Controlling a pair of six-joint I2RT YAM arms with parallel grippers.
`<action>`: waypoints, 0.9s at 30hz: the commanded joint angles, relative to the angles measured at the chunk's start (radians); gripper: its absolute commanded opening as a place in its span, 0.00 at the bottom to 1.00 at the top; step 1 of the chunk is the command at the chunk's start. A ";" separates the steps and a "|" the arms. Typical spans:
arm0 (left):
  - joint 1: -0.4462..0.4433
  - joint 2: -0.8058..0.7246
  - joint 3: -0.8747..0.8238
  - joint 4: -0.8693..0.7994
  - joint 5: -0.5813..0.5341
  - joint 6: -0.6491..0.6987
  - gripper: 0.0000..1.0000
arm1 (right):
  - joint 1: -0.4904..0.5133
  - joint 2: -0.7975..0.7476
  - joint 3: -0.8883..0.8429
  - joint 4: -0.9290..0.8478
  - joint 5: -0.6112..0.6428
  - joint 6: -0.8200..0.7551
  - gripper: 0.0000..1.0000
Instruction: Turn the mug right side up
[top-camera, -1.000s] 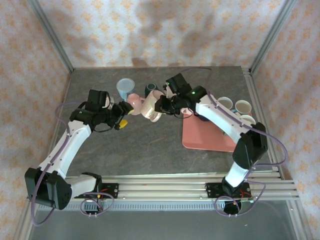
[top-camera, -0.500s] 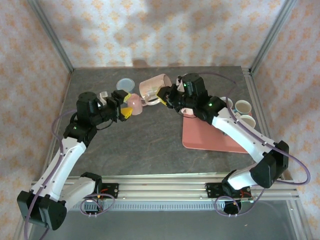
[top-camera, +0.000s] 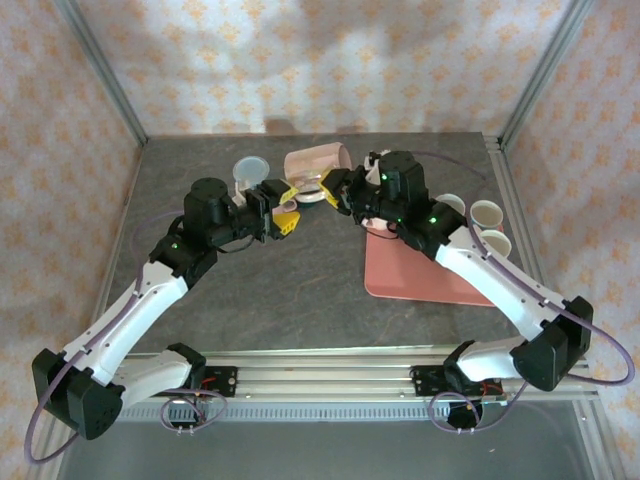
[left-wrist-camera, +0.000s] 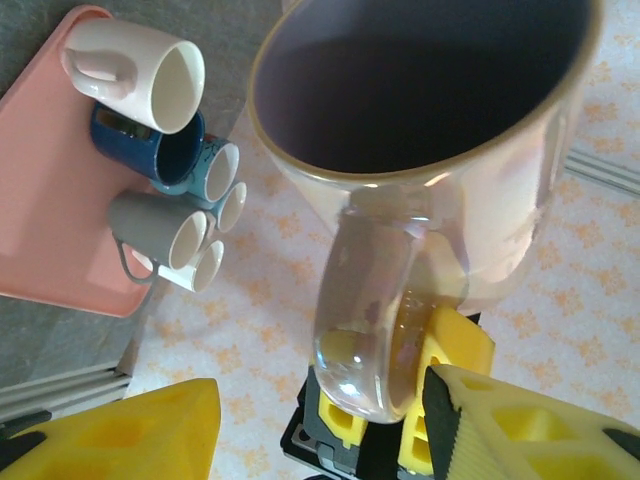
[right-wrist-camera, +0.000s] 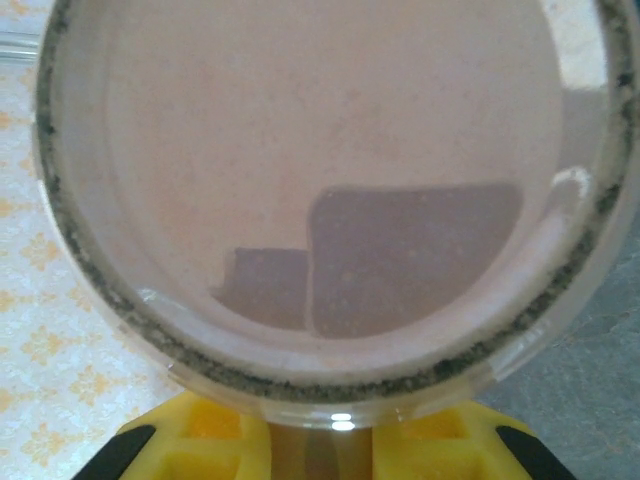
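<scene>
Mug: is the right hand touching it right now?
Touching. The left wrist view shows the right hand with its yellow fingers pressed on both sides of the handle of the mug.

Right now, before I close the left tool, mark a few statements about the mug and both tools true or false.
1. The right tool is shut on the pink mug and holds it off the table. True.
2. The left tool is clamped on the mug's handle. False: its fingers stand apart, short of the mug.
3. The mug's opening faces the right wrist camera. False: that camera looks at the mug's base, and the opening faces the left wrist camera.
4. A light blue cup stands on the table beyond the left tool. True.
</scene>
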 joint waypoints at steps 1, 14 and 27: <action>-0.020 0.007 0.004 0.086 -0.055 -0.049 0.53 | 0.003 -0.070 0.002 0.181 0.017 0.013 0.00; -0.072 0.016 -0.045 0.292 -0.182 -0.123 0.38 | 0.005 -0.087 -0.037 0.236 -0.007 0.075 0.00; -0.100 0.036 -0.046 0.321 -0.215 -0.121 0.27 | 0.005 -0.087 -0.034 0.282 -0.004 0.122 0.00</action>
